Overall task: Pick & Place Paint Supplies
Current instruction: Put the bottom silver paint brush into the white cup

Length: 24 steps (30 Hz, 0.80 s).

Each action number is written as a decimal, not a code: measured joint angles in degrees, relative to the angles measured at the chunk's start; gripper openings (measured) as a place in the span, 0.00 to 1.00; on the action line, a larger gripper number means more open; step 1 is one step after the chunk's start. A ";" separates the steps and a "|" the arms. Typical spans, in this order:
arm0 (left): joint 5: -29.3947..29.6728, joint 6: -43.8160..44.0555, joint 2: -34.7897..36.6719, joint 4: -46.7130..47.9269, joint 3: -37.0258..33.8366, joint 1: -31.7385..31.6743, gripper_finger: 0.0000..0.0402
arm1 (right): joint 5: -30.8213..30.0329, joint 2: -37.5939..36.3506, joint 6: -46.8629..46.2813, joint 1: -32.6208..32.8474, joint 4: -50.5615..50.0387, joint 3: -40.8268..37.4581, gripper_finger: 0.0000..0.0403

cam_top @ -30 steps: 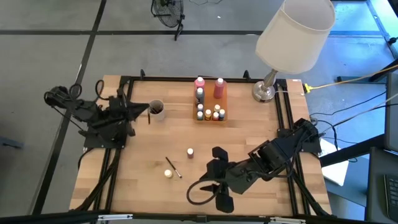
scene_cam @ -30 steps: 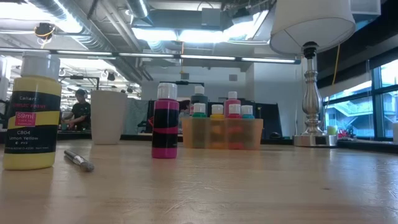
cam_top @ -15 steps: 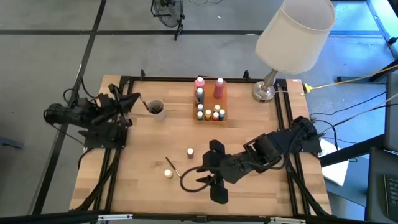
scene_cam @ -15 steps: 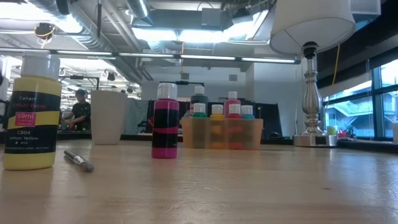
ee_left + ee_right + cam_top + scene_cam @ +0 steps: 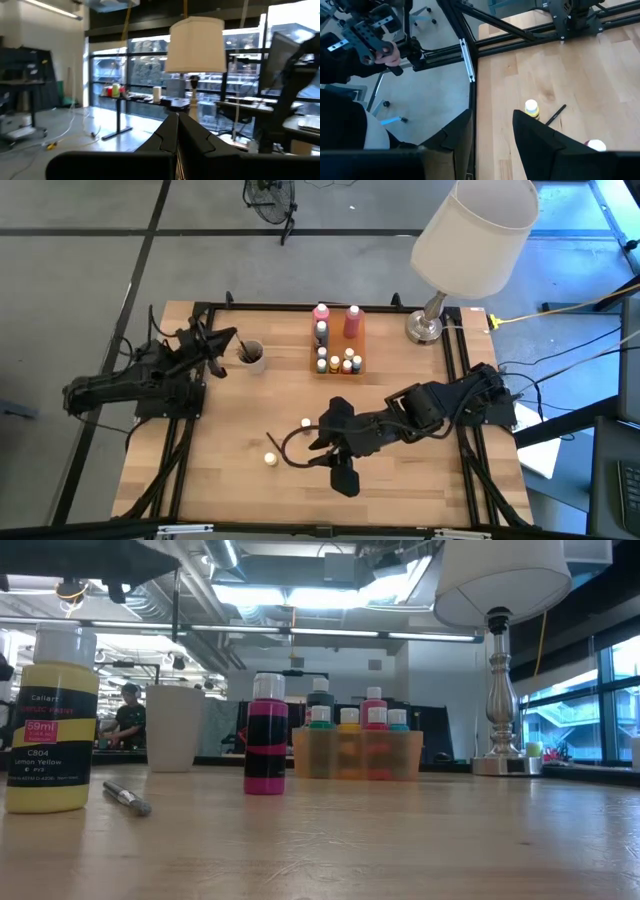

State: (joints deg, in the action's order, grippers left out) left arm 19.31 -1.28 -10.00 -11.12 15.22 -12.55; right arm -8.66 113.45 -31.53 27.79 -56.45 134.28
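Near the front middle of the desk (image 5: 420, 500) we find the right pincer (image 5: 318, 448), its fingers spread wide with nothing between them, high over the wood and reaching toward the loose supplies. We judge the step in hand to be the left pincer putting the brush it holds into the white cup. The loose items lie close ahead of it: the pink-bodied bottle (image 5: 305, 423) stands just beside the pincer on its far side, the yellow paint bottle (image 5: 270, 459) sits a little farther toward the left arm, and the thin dark brush (image 5: 555, 114) lies between the two on the wood. From the right wrist view the yellow bottle and the brush show past the open fingers, and a white cap peeks at the near finger. At desk level the yellow bottle reads "Lemon Yellow" and the brush lies flat just beside it. The rest are already gathered in the amber tray (image 5: 357, 340) at the back of the desk, caps up, with the lamp (image 5: 468, 240) to its side. The left pincer (image 5: 212, 343) hovers near the white cup (image 5: 251, 356) at the back left; its fingers look closed together in its wrist view, and a thin dark brush hangs there, held between them. Next move, as we judge it: the left pincer must lower the brush into the cup, then open.
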 joint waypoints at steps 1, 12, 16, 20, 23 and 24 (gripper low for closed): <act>-1.95 0.02 0.02 0.19 0.00 -1.17 0.00 | -0.10 0.00 -0.10 0.00 0.14 0.01 0.36; -10.77 2.19 0.00 8.41 -0.11 -14.60 0.00 | -2.13 0.00 -2.56 -0.13 1.23 0.00 0.36; -16.91 4.27 -0.02 5.32 -3.42 -18.94 0.00 | -2.13 -0.02 -2.61 -0.41 1.62 0.00 0.36; -22.59 7.33 0.00 -4.09 -9.00 -22.21 0.00 | -2.28 -0.02 -2.73 -0.56 1.92 0.01 0.36; -24.07 8.47 0.02 -8.93 -11.58 -24.32 0.00 | -2.28 -0.02 -2.73 -0.79 1.97 0.00 0.36; -24.63 8.12 0.02 -8.71 -11.81 -24.94 0.00 | -2.26 -0.02 -2.73 -0.90 1.95 0.02 0.36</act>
State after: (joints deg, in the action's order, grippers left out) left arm -5.32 6.84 -9.98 -19.83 3.41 -37.48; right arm -10.92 113.43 -34.26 26.89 -54.50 134.30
